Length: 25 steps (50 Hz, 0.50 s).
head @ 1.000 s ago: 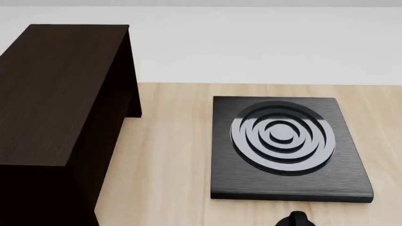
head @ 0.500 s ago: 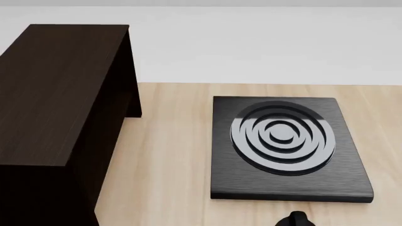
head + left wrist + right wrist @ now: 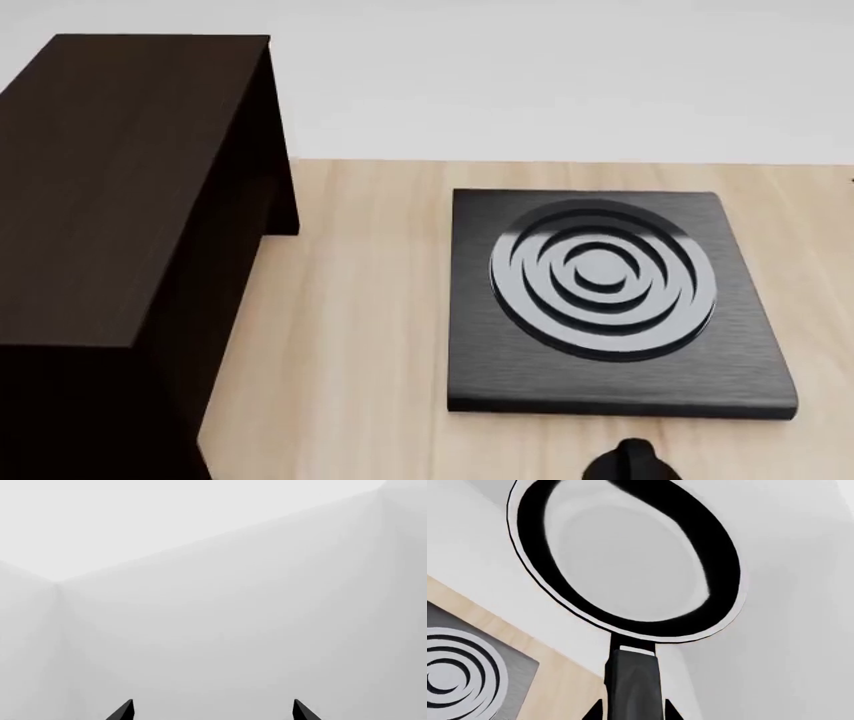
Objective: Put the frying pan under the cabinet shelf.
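Observation:
The frying pan [image 3: 627, 560] shows only in the right wrist view: a round black pan with a thin silver rim and a glossy inside, held up off the table. Its long black handle [image 3: 632, 685] runs between my right gripper's [image 3: 631, 712] two fingertips, which are shut on it. The dark brown cabinet shelf [image 3: 120, 200] stands at the left of the head view. My left gripper [image 3: 212, 711] is open and empty, facing only pale wall. The pan is out of the head view.
A square black hob [image 3: 607, 300] with concentric silver rings lies on the wooden table [image 3: 360, 330], right of the cabinet; it also shows in the right wrist view [image 3: 467, 665]. A black stove knob [image 3: 627, 465] pokes in at the head view's bottom edge.
The head view has shifted a little: the cabinet, hob and table edge sit slightly higher in the picture, and the black stove knob at the bottom shows a bit more.

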{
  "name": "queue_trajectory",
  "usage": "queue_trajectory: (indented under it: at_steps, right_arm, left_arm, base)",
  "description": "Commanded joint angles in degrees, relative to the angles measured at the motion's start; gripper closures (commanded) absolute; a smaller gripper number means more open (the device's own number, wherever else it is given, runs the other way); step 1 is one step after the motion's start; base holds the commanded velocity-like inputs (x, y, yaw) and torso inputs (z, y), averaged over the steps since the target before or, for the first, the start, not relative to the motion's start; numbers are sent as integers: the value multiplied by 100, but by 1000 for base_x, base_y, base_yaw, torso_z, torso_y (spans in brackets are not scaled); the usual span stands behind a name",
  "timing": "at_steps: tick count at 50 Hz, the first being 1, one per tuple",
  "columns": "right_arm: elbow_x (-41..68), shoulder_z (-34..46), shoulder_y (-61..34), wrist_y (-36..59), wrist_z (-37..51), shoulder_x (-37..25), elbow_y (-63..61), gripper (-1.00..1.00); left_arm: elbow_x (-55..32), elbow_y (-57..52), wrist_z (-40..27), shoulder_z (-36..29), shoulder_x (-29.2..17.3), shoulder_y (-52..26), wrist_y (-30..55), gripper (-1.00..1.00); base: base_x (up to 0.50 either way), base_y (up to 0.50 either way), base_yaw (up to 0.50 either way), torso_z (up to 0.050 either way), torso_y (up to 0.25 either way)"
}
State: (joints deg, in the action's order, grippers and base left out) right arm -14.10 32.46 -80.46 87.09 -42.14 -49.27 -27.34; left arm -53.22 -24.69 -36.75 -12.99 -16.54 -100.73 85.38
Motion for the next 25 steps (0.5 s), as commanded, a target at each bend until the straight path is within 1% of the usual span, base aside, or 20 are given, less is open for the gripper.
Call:
queue_trajectory:
  at_steps: [1,15,21,25]
  right_arm:
    - [-488,145,-335,-186,51,141,42,100]
    - [-550,484,-847,-29,-167,194,-43,100]
    - [-592,637,-1135,76,-296,208,-105,100]
    - [-612,676,-1209,85,-341,227,-114,100]
  left_arm:
    - [-169,-40,-154,-1,-58,-133,38,-100]
    - [-505,-75,-360,143,-108,-302,195,-100]
    - [-838,-71,-575,264,-101,-497,360,-100]
    - [-1002,-18,-692,210,-156,-603,336,-100]
  base:
    - [0,0,0,9,-117]
    - [0,0,0,9,-109]
    - [0,0,0,9,-83]
    - [0,0,0,9,-70]
